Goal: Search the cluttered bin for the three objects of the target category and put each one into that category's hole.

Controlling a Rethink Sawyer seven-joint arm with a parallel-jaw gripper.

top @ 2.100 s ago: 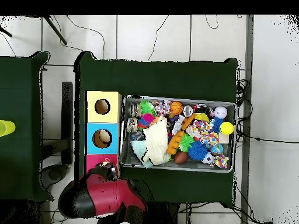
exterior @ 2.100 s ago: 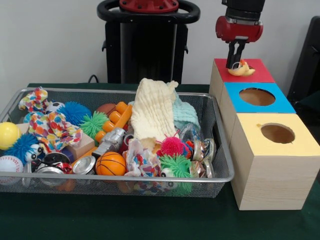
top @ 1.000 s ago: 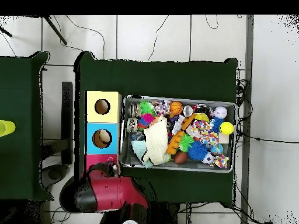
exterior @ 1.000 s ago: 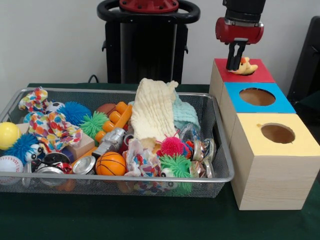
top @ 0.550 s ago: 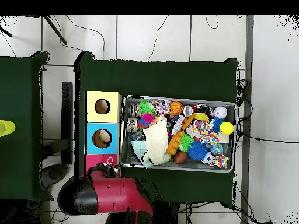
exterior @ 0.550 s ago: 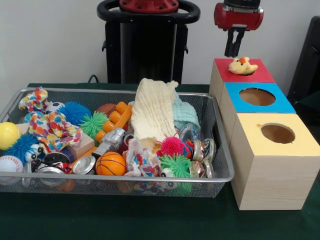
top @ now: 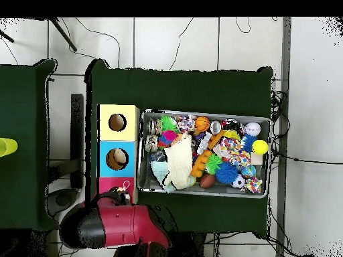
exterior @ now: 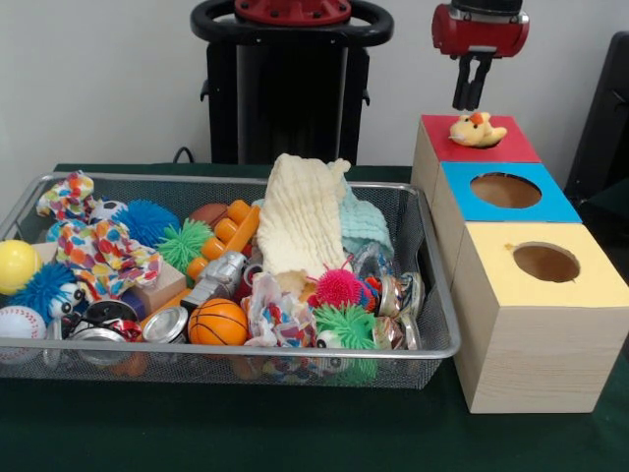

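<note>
Plush yellow duck toy [exterior: 475, 129] sits on top of red-topped wooden box [exterior: 511, 147], not visibly down its hole. Hand [exterior: 470, 98] hovers just above, fingers near together, holding nothing. Best regrasp, centre over hole, release low; else risks rolling off

3 boxes in a row: red-topped box [exterior: 480, 138], blue-topped box [exterior: 504, 191], yellow-topped box [exterior: 539, 265]. 1 plush duck [exterior: 476, 130] on the red one. 1 mesh bin [exterior: 432, 295]. inside: 2 cloths, cream cloth [exterior: 303, 226] and mint cloth [exterior: 364, 224]; 1 mini basketball [exterior: 217, 322]; 1 baseball [exterior: 20, 323]; 1 yellow ball [exterior: 17, 264].
</note>
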